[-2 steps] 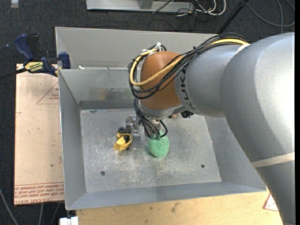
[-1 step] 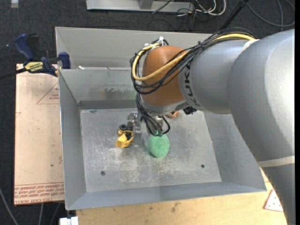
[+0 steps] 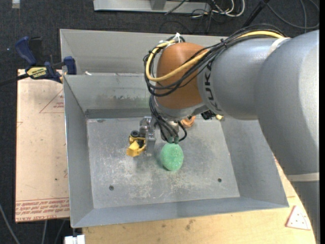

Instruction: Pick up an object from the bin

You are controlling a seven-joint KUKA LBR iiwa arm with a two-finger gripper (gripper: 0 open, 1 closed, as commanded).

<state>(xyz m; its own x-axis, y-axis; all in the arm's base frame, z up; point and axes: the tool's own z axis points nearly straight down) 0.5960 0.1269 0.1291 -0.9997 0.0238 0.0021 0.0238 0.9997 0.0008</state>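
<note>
My gripper [image 3: 150,133] hangs low over the middle of the bin floor, mostly hidden under the orange wrist cover and cables. A small yellow thing with a black part [image 3: 135,145] lies right against its left side, touching or nearly so. A green egg-shaped lump [image 3: 171,157] rests on the floor just below and to the right of the gripper, a short gap away.
A small orange thing [image 3: 189,120] peeks out from under the arm near the back of the bin floor. The arm reaches in from the right and covers the bin's right rear part. The sloped bin walls rise on all sides.
</note>
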